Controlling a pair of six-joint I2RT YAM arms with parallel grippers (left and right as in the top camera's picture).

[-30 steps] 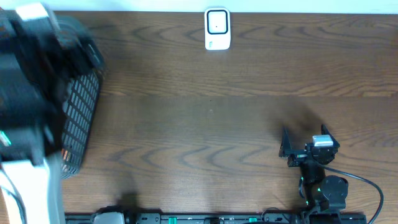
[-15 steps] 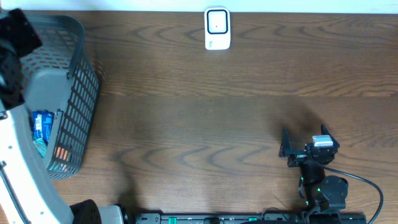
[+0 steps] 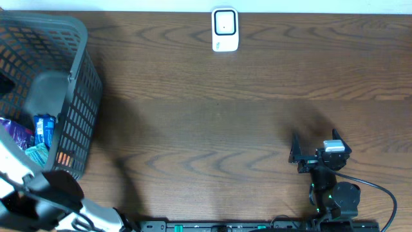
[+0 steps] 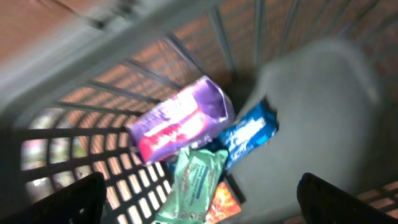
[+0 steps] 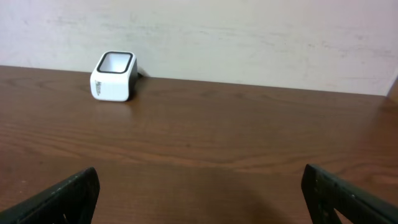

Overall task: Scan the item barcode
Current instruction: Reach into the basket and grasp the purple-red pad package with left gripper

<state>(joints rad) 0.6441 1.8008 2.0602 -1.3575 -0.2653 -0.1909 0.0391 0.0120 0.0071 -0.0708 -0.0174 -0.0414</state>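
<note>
1. Starting at the left edge, a grey slatted basket [image 3: 84, 77] was seen on the wooden table [image 3: 206, 116], with the left arm [image 3: 55, 190] bent just beside its near corner.
2. The task's items were found piled inside the basket at its near end. A purple packet [image 4: 180, 118] was touched by a blue packet [image 4: 252, 132], a green packet [image 4: 193, 168] lay below both, and an orange packet [image 4: 222, 200] was partly hidden under the green one. Which packet was meant for scanning could not be told.
3. The left gripper [image 4: 199, 180] was held above the basket, looking down into it. Its jaws were spread wide, its dark fingers [image 4: 62, 202] were seen at the lower corners of the blurred wrist view, and no packet was touched or held.
4. A white scanner [image 3: 224, 29] was set at the far edge, about mid-table, well apart from the basket and both arms.
5. The right gripper [image 3: 291, 148] was parked low at the near right with jaws spread wide and nothing gripped. In its wrist view the scanner [image 5: 113, 76] was seen ahead and to the left.
</note>
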